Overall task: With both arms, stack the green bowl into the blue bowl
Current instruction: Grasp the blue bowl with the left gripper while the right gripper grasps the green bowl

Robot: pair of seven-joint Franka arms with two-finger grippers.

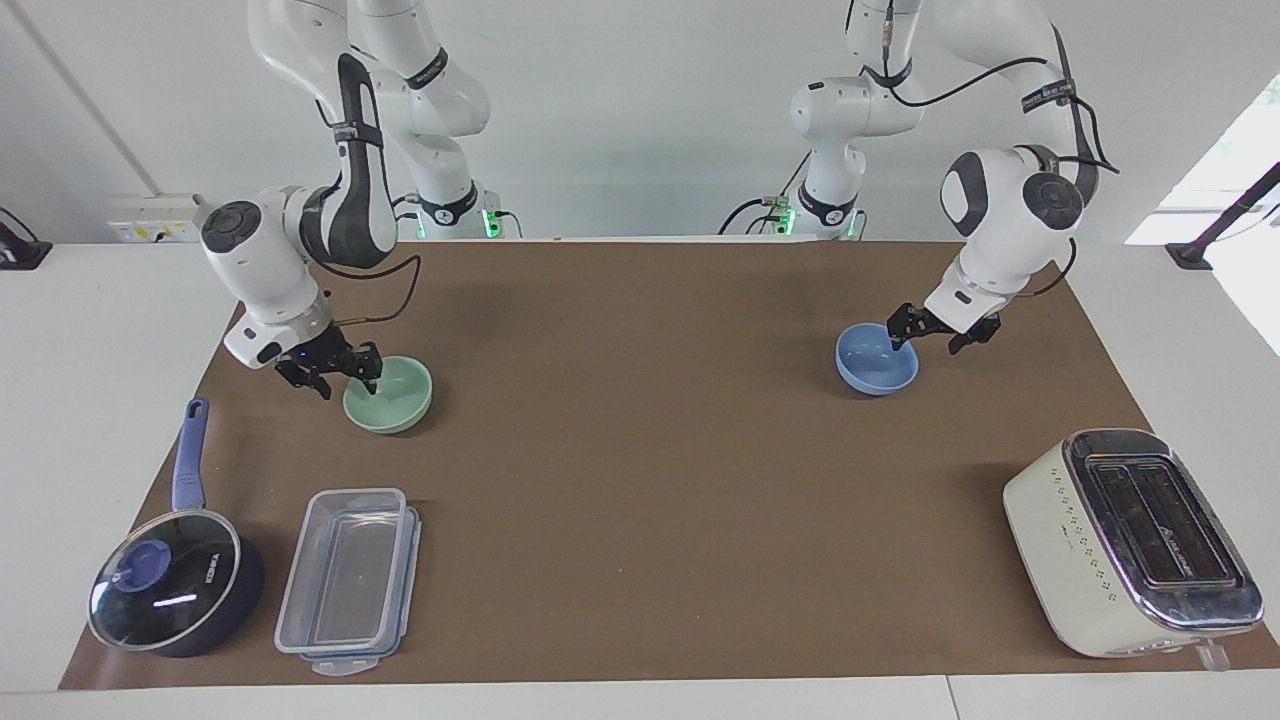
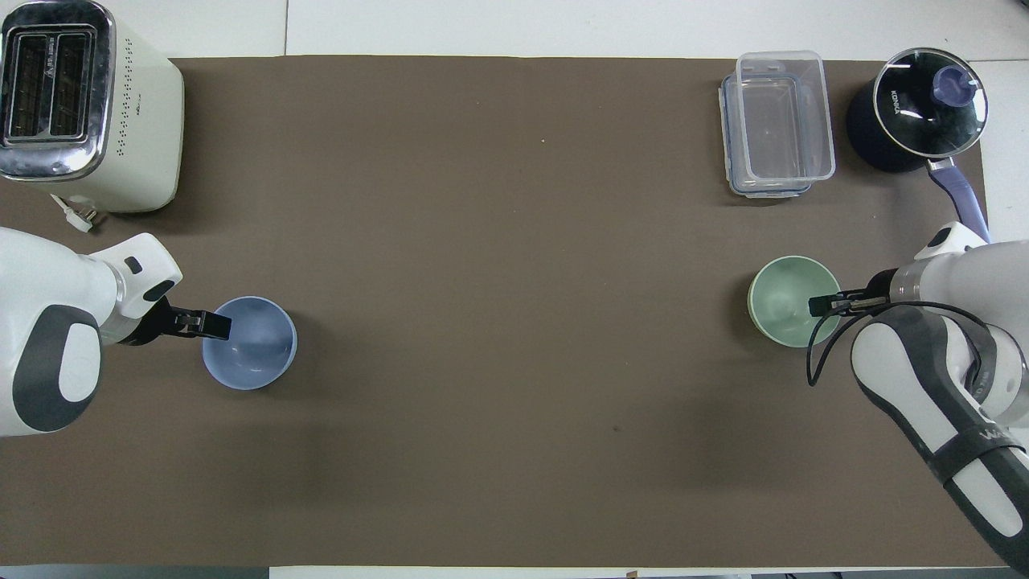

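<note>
The green bowl [image 1: 388, 394] is small, round, smooth and empty. It sits on the tabletop [image 1: 640, 480] near the clear box [image 1: 348, 580], also empty. The right gripper [image 1: 338, 372] straddles its rim; I cannot tell whether the jaws grip. The blue bowl [image 1: 876, 358], empty, sits toward the toaster [image 1: 1130, 540]; the left gripper [image 1: 934, 335] has wide jaws at its rim.

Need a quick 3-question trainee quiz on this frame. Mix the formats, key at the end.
1. True or false: the green bowl already sits inside the blue bowl.
2. Pick one. The left gripper is: A) at the blue bowl's rim; B) at the green bowl's rim; C) clear of both bowls.
3. Fill in: the right gripper is at the rim of the ___ bowl.

Key: 1 false, as the bowls stand apart toward opposite ends of the table. 2 A. 3 green.
</note>
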